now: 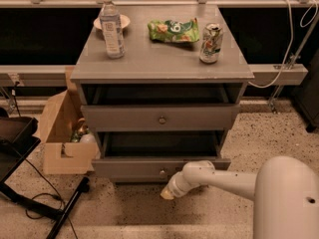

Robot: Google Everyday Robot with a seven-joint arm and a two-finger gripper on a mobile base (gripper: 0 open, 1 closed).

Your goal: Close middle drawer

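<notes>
The middle drawer is standing pulled well out of the grey cabinet. Its plain inside is showing with nothing visible in it, and its front panel is lying just above and beyond the gripper. The gripper is hanging low before that panel, just under its lower edge and almost directly below the small round knob. The gripper is closed, but I cannot tell whether it is touching the wood.

The drawer is looking like a rigid wooden box, probably light while empty, so it is likely calling for a steady, moderate shove and no grasp at all. A flat push on the front, close to the knob at the centre, is looking safest. Pressing near one end is risking a skewed, jammed slide.

Higher above the gripper, the upper drawer with a matching knob is sitting slightly out. Farthest up from the gripper, several things are standing on the cabinet top:
- a clear water bottle with a pale label
- a small plate behind it
- a green snack bag
- a drinks can printed in white, green and red

No writing on any of them is coming through legibly. Off to one side of the gripper, on the floor, a cardboard box is leaning against the cabinet.
</notes>
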